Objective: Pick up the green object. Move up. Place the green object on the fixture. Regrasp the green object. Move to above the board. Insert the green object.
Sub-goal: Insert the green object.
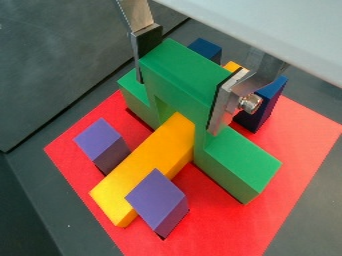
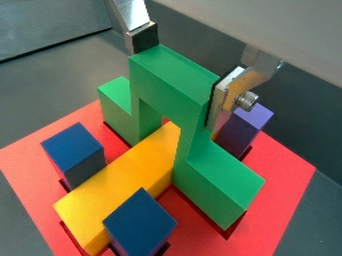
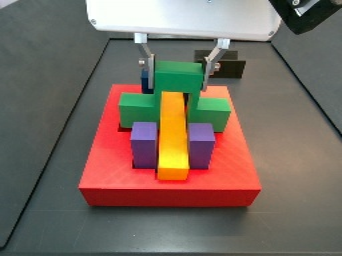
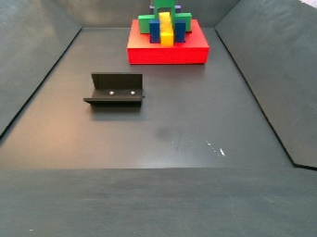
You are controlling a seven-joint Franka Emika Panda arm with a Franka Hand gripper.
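Observation:
The green object (image 1: 181,85) is a U-shaped piece standing upright on the red board (image 1: 287,140), straddling the long yellow bar (image 1: 154,160); it also shows in a side view (image 3: 179,78) and in a wrist view (image 2: 174,95). My gripper (image 1: 181,75) stands over the board's far part with one finger (image 1: 144,50) against one end of the green top and the other finger (image 1: 222,100) against the opposite end, with no gap showing. It is at the far end of the floor in a side view (image 4: 164,11). The fixture (image 4: 115,90) stands apart from the board with nothing on it.
Purple blocks (image 1: 102,143) and blue posts (image 1: 203,48) stand on the board around the yellow bar. The green object arches over the bar. Dark walls enclose the grey floor (image 4: 161,139).

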